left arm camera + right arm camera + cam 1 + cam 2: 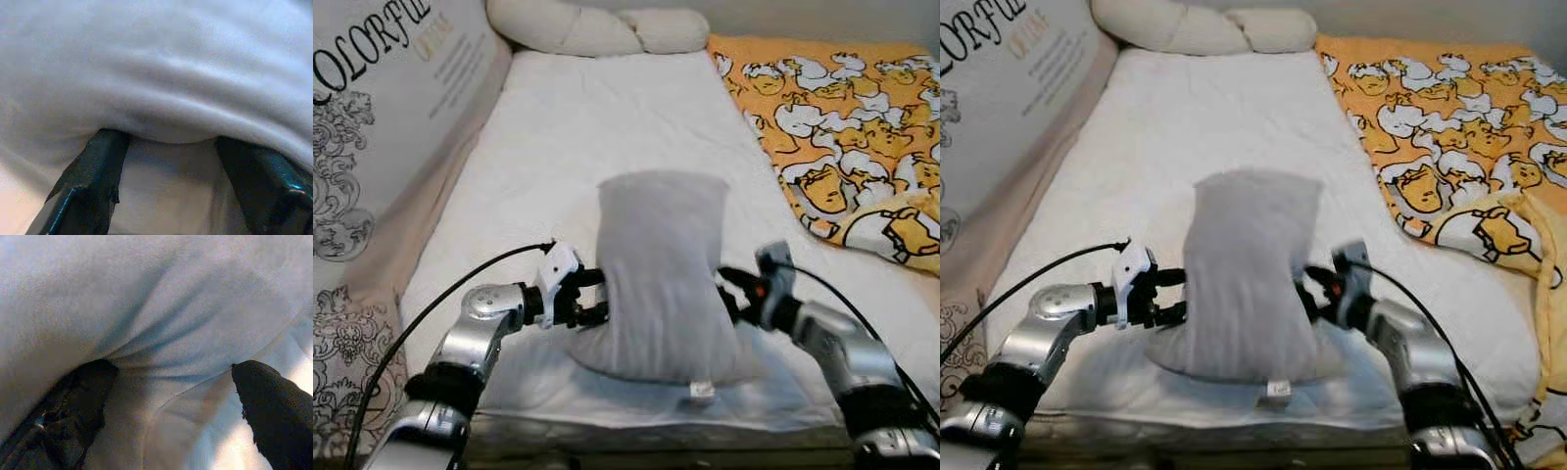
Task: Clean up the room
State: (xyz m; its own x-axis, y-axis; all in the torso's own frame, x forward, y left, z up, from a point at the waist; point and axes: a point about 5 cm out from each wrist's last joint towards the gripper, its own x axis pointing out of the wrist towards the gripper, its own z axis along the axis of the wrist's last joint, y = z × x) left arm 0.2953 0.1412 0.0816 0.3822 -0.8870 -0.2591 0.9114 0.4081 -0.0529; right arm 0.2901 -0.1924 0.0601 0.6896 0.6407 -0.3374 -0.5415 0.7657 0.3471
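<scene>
While the grey pillow (661, 279) lies flat between them | left hand (597, 296) and right hand (726, 291) spread, pressing its sides | yellow blanket (842, 137) beyond right hand on bed (568, 127)

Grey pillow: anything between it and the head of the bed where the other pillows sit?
Nothing visible. The grey pillow is pressed between the left gripper and right gripper; bare white mattress runs up to the cream pillows.

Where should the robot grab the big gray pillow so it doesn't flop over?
Probably by its two side edges, low down, one gripper from each side. The gray pillow lies flat on the bed, and the left gripper and right gripper already press in there.
</scene>
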